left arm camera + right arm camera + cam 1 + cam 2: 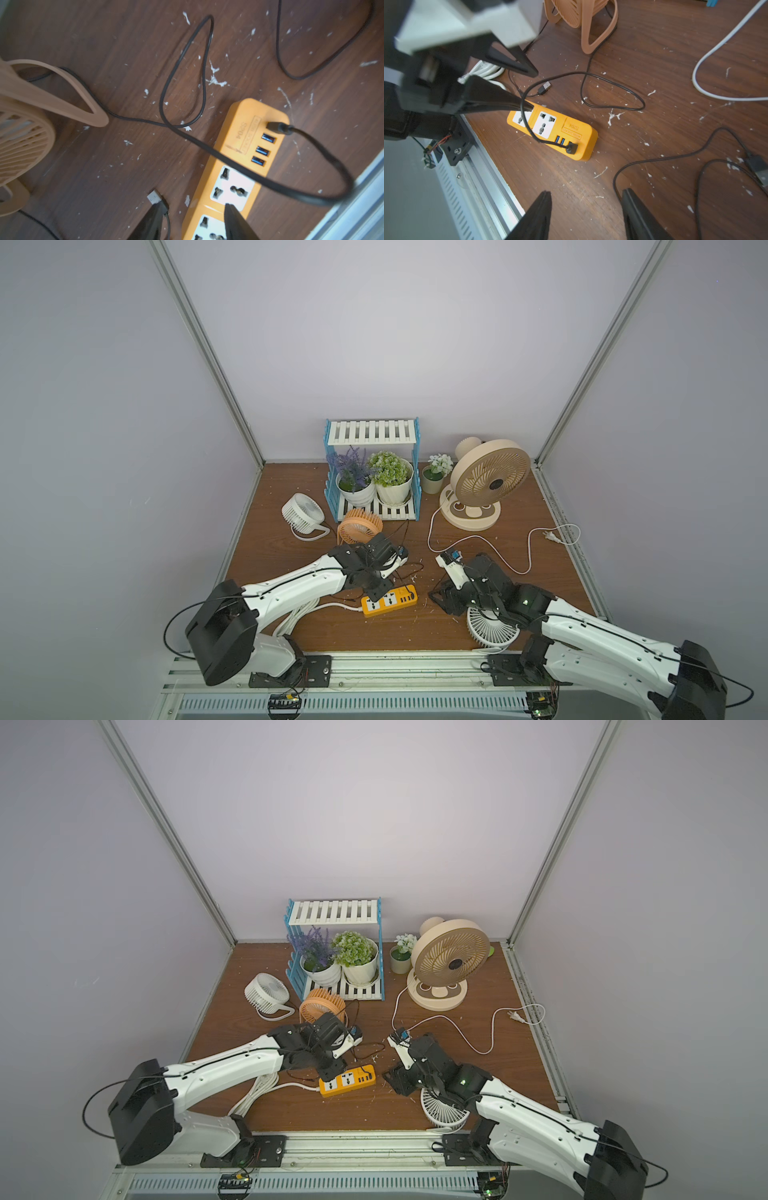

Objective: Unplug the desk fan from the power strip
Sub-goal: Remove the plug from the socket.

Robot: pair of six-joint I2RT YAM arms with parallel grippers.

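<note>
Orange power strip [239,133] has two sockets [228,180].

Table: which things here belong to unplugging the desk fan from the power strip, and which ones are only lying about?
Job: power strip; black USB plug in its end port; orange fan, where its cable seems to lead; left gripper; right gripper.
Lying about: rear white fan; front white fan; beige fan; plant rack; loose USB plug.

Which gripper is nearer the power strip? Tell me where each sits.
Left. The left gripper hangs over the socket end of the power strip; the right gripper is off past its USB end, not touching it.
</note>
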